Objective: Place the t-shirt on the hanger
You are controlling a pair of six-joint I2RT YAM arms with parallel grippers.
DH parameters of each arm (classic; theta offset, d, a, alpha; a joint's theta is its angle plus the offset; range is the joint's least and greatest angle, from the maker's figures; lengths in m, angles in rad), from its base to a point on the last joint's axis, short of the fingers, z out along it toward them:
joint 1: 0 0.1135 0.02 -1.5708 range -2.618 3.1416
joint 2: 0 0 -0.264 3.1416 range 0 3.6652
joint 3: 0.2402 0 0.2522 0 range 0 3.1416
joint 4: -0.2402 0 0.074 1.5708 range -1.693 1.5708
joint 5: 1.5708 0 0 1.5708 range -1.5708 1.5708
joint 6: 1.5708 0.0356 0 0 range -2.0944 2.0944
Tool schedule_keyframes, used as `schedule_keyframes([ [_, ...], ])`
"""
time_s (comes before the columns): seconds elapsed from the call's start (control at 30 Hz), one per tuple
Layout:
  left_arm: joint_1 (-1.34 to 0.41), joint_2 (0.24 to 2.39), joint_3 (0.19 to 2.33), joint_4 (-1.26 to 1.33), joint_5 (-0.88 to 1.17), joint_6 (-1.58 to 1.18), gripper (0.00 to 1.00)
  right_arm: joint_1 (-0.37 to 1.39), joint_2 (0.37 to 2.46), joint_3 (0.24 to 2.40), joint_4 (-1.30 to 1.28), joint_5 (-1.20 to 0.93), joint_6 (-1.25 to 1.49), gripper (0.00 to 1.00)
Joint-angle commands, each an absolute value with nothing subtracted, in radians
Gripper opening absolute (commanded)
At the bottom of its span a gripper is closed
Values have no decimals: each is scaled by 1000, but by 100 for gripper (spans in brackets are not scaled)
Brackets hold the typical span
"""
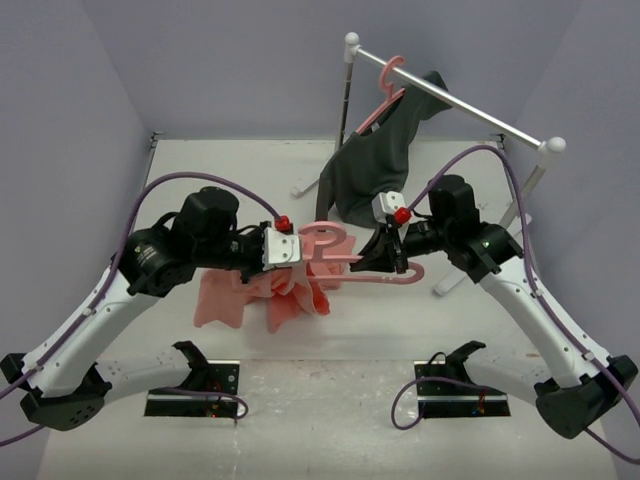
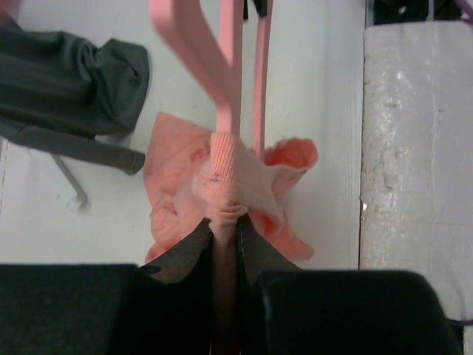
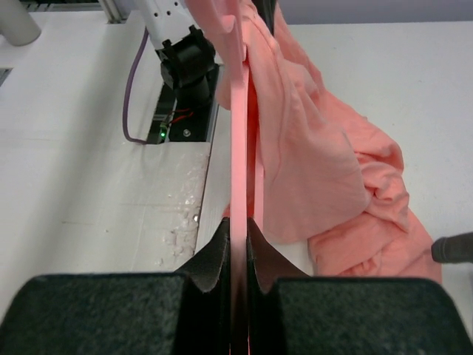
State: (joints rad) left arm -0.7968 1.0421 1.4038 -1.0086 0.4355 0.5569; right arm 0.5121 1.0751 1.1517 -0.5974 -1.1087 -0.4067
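On your left, the left gripper is clamped tight on a bunched fold of the t-shirt. In the left wrist view its jaws pinch the cloth just below a ribbed band. The rest of the shirt sags in a crumpled heap onto the table, under and in front of that wrist. Its outline is lost in the folds, so you cannot tell sleeves from hem.

In the middle, the hanger lies between the two arms, its hook nearest the left gripper. One limb runs down to the ribbed band, where its tip is covered by cloth.

To the right, the right gripper is closed narrowly on the hanger, which the right wrist view shows edge-on between the jaws. You cannot tell from there which part of the frame it grips. Shirt cloth drapes against the hanger's far side.

Behind that gripper stands a rack carrying a second pink hanger with a dark grey garment. The garment's lower edge hangs just behind the right wrist, and one rack leg passes close by that arm. In the right wrist view a grey stub at the right edge is cut off.
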Motion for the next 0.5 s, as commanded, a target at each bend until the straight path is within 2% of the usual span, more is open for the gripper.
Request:
schedule_keyframes([
  [0.0,-816,1060,1367,-782,545,529,15,574,1101,1210,-430,-1142,-344,0],
  [0.07,-816,1052,1343,-753,534,512,11,606,1128,1235,-427,-1122,-348,0],
  [0.13,-816,1052,1331,-744,513,504,0,612,1144,1256,-433,-1132,-345,0],
  [0.3,-815,999,1289,-681,368,442,0,608,1092,1194,-353,-970,-247,0],
  [0.43,-815,919,1222,-601,200,379,0,594,1005,1144,-302,-672,-72,0],
  [0.47,-815,903,1190,-584,123,347,0,588,977,1123,-293,-587,-19,18],
])
